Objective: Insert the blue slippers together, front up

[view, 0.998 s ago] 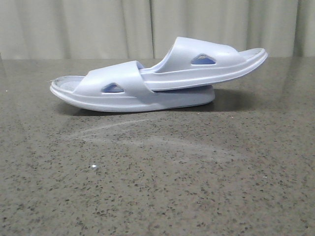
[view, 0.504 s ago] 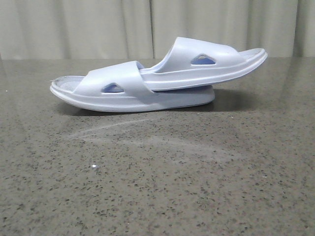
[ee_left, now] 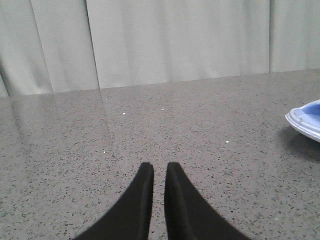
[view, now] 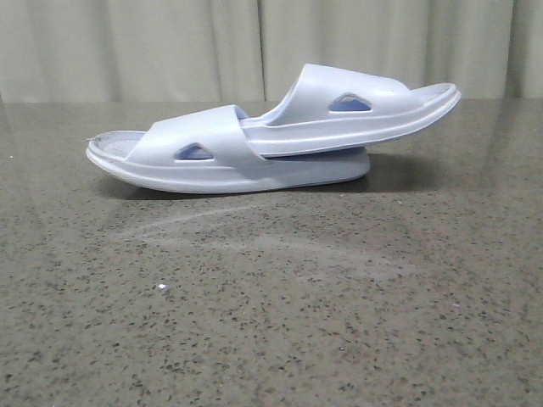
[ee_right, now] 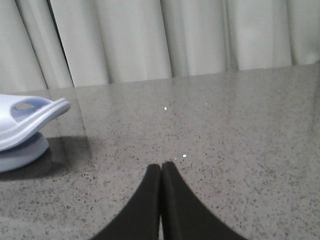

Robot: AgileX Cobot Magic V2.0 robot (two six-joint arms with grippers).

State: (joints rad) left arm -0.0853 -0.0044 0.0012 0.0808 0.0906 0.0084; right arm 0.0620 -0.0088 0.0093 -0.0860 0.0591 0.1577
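You have two blue slippers (view: 271,136) on the counter (view: 271,314): one lower at the left (view: 212,157), one upper at the right (view: 356,106), its end slid under the lower one's strap. You also have two claws, the left claw (ee_left: 159,172) and the right claw (ee_right: 161,170), one per wrist view.

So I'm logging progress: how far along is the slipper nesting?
Looks done: the upper slipper is tucked under the strap of the lower slipper on the table, both straps up. Nothing in hand: left gripper is nearly shut, right gripper shut, both clear. Nothing visibly left.
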